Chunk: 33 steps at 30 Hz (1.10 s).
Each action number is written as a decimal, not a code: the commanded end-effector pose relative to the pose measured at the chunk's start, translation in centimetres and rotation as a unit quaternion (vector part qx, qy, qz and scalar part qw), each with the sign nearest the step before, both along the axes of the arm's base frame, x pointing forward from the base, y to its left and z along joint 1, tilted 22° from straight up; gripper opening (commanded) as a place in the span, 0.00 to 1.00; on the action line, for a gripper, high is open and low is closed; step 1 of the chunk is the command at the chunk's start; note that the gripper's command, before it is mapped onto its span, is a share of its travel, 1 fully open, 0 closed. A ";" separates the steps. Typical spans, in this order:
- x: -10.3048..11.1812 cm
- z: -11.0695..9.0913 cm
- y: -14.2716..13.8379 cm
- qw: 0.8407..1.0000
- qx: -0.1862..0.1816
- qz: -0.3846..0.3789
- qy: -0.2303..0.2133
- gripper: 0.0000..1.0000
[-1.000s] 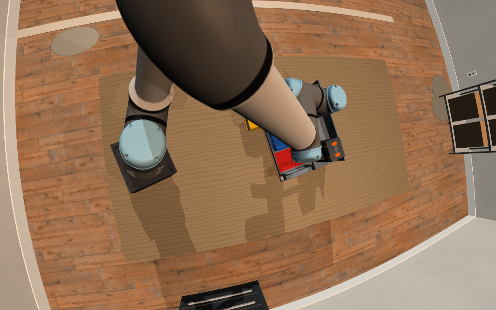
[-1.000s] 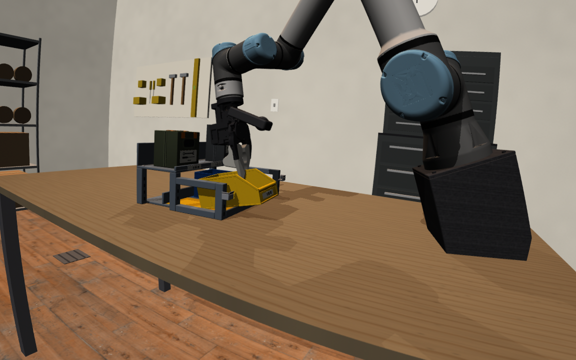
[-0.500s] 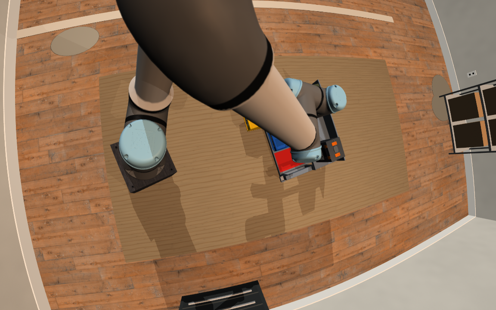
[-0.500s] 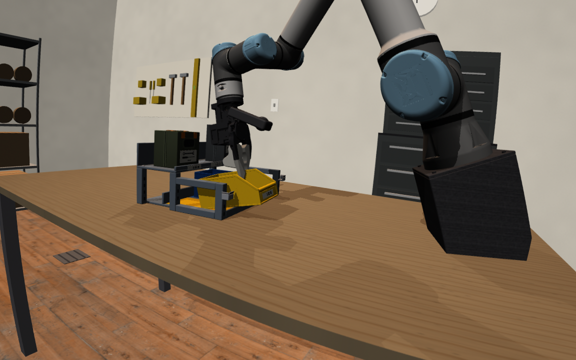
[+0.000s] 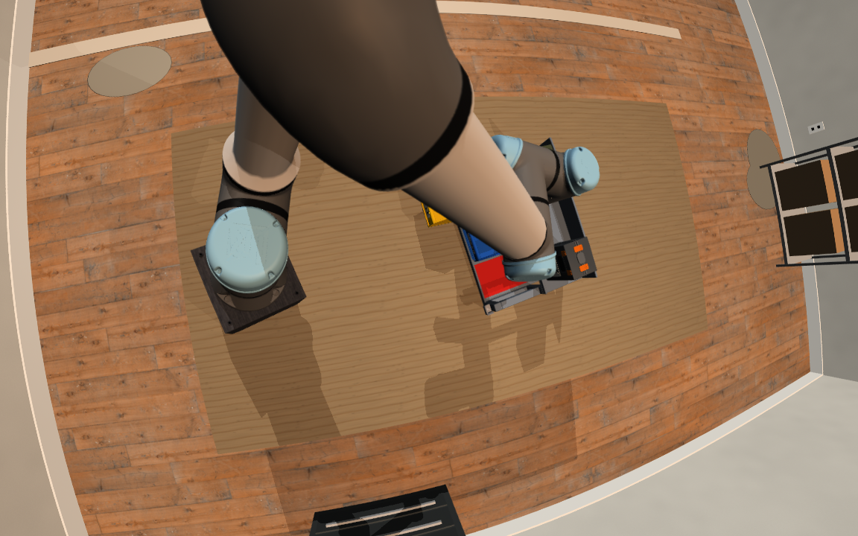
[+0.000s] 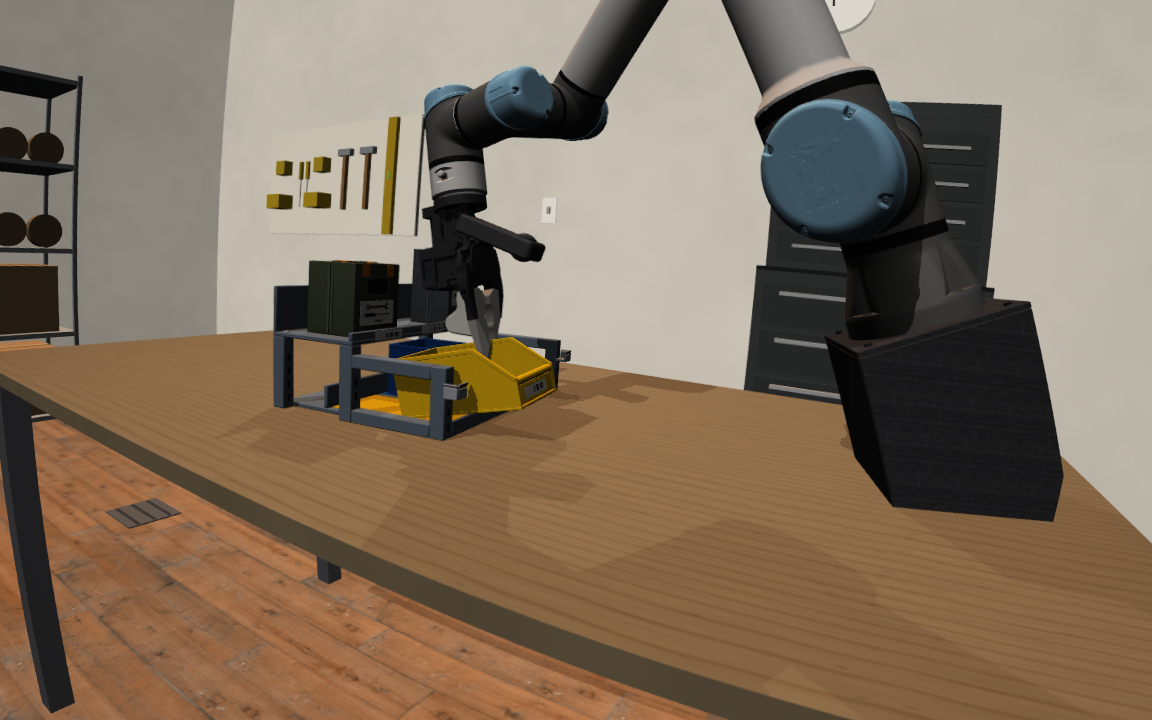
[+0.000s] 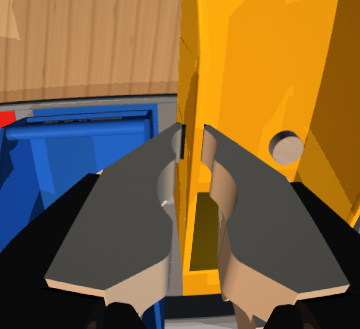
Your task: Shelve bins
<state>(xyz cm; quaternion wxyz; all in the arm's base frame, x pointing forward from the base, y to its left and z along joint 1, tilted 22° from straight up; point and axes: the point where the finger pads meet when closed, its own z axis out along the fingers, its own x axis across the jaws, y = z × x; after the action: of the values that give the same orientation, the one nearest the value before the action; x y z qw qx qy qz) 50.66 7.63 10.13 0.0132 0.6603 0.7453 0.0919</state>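
Note:
My gripper [image 6: 485, 347] [image 7: 189, 127] is shut on the side wall of the yellow bin [image 5: 436, 214] [image 6: 482, 383] [image 7: 250, 44]. That bin is partly inside the end bay of the shelf [image 6: 392, 364], with its labelled front sticking out past the shelf's front edge. It looks tilted. A round part [image 7: 287, 150] lies in it. Some of the yellow mark [image 6: 380, 405] shows beneath its rear. The blue bin [image 5: 483, 249] [image 6: 423, 343] [image 7: 85, 169] stands in the neighbouring bay. Beyond it is a red surface [image 5: 492, 276] [image 7: 6, 119]; I cannot tell whether it is a bin or mark.
A dark toolbox [image 5: 579, 256] [image 6: 352, 295] stands on the shelf's upper board, close to the gripper. The shelf's side rail and posts flank the yellow bin. The arm covers much of the shelf from above. The shelf stands on the wooden table [image 5: 365, 333] [image 6: 696, 465].

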 end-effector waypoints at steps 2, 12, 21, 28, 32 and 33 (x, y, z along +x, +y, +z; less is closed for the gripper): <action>0.1 0.1 0.0 1.000 0.000 0.000 -0.002 0.00; 0.4 0.1 0.1 1.000 0.001 0.000 -0.006 0.00; 0.9 0.2 0.1 1.000 0.002 -0.001 -0.013 0.00; 1.2 0.3 0.2 1.000 0.003 -0.001 -0.017 0.00; 1.4 0.3 0.2 1.000 0.003 -0.001 -0.020 0.00; 1.4 0.3 0.2 1.000 0.004 -0.001 -0.021 0.00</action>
<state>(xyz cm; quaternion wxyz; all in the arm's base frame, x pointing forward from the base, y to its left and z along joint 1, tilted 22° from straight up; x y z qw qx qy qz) 51.90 7.83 10.35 0.0246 0.6591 0.7441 0.1062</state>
